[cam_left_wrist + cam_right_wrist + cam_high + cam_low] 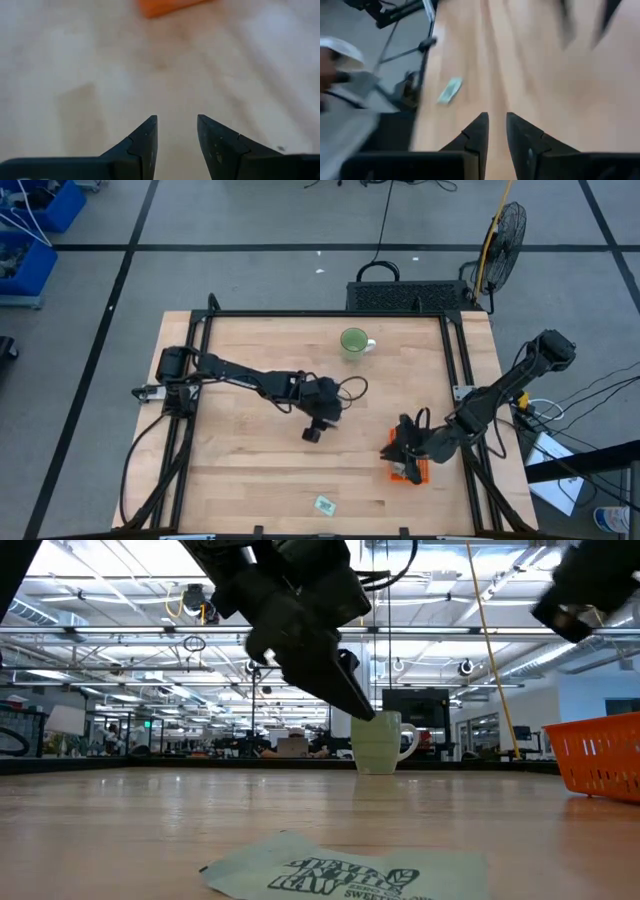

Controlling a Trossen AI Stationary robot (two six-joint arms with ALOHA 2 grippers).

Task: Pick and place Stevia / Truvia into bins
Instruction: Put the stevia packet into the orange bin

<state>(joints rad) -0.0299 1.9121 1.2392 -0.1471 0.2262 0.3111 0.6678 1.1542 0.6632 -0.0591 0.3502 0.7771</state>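
One pale green and white Stevia sachet [323, 504] lies flat on the wood near the table's near edge; it also fills the low view's foreground [340, 875] and shows in the right wrist view [450, 90]. The orange bin [413, 472] sits right of centre toward the near side [600, 755], and its edge shows in the left wrist view [170, 6]. My left gripper [315, 430] hovers open over bare wood at the table's middle [176, 125], above the table in the low view [345, 680]. My right gripper [397, 445] hangs at the bin's left edge, its fingers a narrow gap apart [495, 120], holding nothing.
A round green mug [352, 342] stands near the far edge [378, 743]. A black frame [455, 370] runs around the table's sides. Bare wood lies between the sachet and the bin. A floor fan [505, 230] stands beyond the far right corner.
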